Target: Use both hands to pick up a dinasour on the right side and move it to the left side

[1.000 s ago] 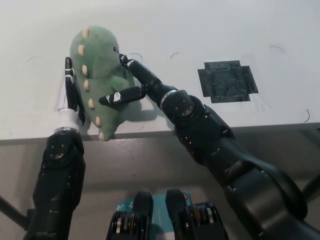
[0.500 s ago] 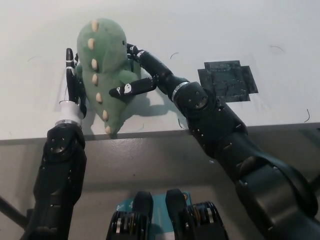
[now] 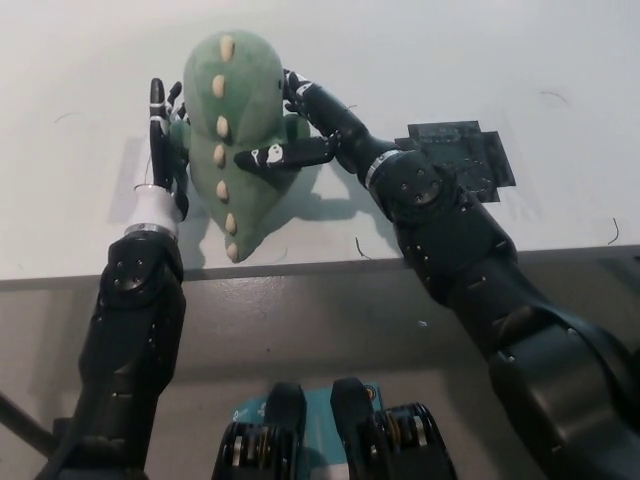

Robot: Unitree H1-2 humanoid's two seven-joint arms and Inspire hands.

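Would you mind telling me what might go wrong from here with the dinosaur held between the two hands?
1. The dinosaur is soft plush, only braced between the open left hand and right hand; it may squash and slip out.
2. Its tail hangs by the table edge, so a drop there could send it off the front.
3. The right forearm crosses beside the dark patch; it might snag there.

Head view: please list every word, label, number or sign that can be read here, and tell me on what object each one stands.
No text can be read.
Small white mark on the right robot hand: too small to read.
Green dinosaur, left robot hand, dark patch on the table: no writing shows.
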